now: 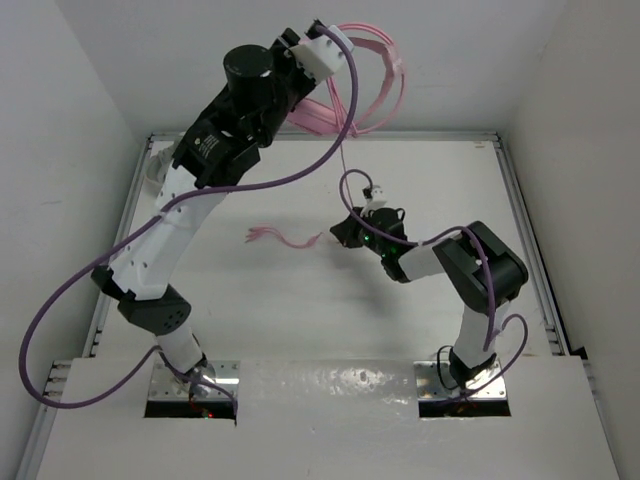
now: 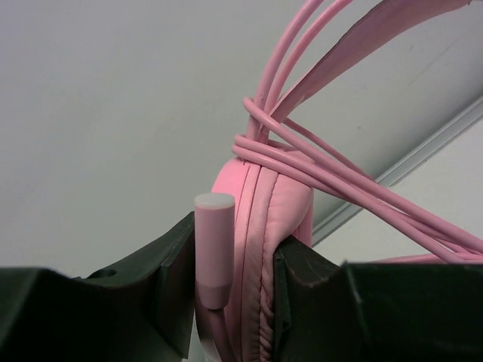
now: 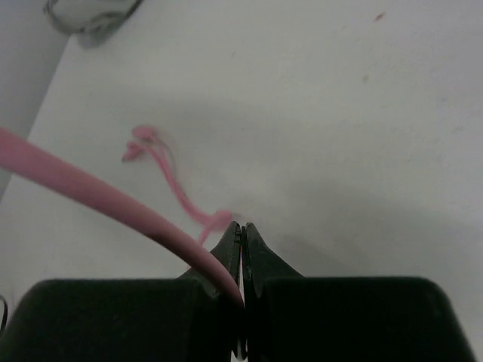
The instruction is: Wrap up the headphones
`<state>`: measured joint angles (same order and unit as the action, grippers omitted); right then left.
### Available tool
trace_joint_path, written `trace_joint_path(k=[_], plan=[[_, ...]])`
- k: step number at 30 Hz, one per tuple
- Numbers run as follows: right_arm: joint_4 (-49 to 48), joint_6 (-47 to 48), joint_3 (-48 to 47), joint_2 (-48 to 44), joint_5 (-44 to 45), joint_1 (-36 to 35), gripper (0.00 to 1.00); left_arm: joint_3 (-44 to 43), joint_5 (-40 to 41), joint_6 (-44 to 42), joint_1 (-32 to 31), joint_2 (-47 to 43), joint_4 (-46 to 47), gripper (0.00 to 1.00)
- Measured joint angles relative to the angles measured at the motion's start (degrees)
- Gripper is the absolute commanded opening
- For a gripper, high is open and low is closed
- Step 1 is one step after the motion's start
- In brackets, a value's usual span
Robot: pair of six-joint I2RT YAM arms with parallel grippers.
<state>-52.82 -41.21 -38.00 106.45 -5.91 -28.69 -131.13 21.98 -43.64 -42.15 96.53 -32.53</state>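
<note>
My left hand (image 2: 230,253) is holding the headphones (image 1: 322,118) high over the desk's (image 1: 300,310) far edge, clamping one earcup (image 2: 260,219). The headband (image 2: 392,30) is arching up and away, with cable (image 2: 339,177) loops crossing its base. My right hand (image 3: 242,235), low over mid-desk, is pinching the cable tight, and the loose end is trailing left.

A white table (image 1: 300,310) with a metal rail (image 1: 530,250) along its edge, enclosed by white walls (image 1: 60,100)
</note>
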Motion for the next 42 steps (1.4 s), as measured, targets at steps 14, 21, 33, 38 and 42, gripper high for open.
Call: trace_joint_path(k=[14,21,33,38,42], plan=[[17.4,13.9,12.3,-27.0,-5.6,-16.7,0.00,9.5,2.6,-6.1,6.1,2.4,14.2,0.00],[38.0,20.9,12.2,-53.7,-0.2,-20.3,0.00,22.6,4.6,-13.7,15.9,4.7,18.2,0.00],[64.8,44.0,-8.8,-65.2,26.3,-20.3,0.00,61.7,-6.4,-28.9,5.2,-6.2,28.8,0.00],[64.1,58.0,-17.0,-58.1,34.9,-19.2,0.00,71.0,-10.6,-34.1,-2.4,-21.4,27.6,0.00],[63.5,62.3,-23.6,-53.2,33.1,-10.5,0.00,72.4,-11.9,-34.3,-8.4,-27.6,28.0,0.00]])
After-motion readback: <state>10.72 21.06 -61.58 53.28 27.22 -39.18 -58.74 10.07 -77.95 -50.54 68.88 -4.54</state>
